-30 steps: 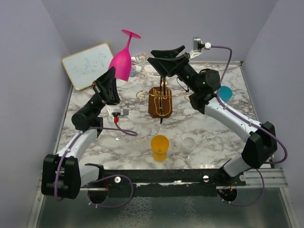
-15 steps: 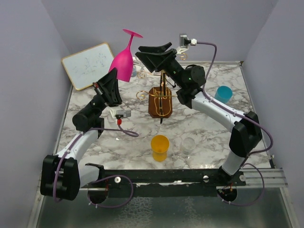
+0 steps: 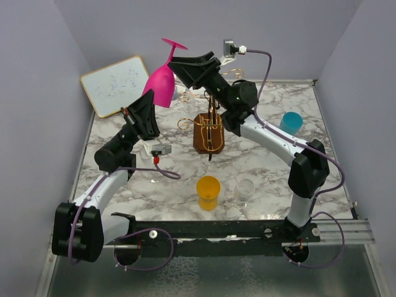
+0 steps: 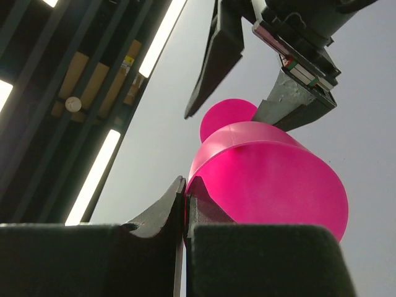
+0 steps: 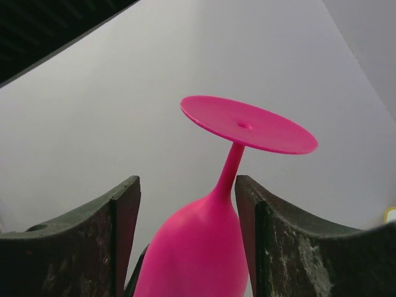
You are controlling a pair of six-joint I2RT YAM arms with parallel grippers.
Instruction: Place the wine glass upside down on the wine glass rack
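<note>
Pink wine glass (image 3: 159, 81) is upside down in the air, foot up and tilted a bit, at approx 11 o'clock of the wine glass rack (image 3: 210, 131) and not yet on it. L pincer (image 4: 184, 185) is clenched on the bowl's rim wall from below, same hold as a sec ago, and the glass has barely shifted.

Change is on the R side. R pincer (image 5: 189, 180) swung in from 3 o'clock, over the rack, and now straddles the upper bowl just under the stem. Its jaws have narrowed from full spread but are still parted. Wrist view shows a gap on one side; can't tell if the other pad touches.

Looks like a handover: R takes the neck, L lets go, then the foot goes onto a rack arm. Rack stands untouched on the marble surface (image 3: 266, 154)
</note>
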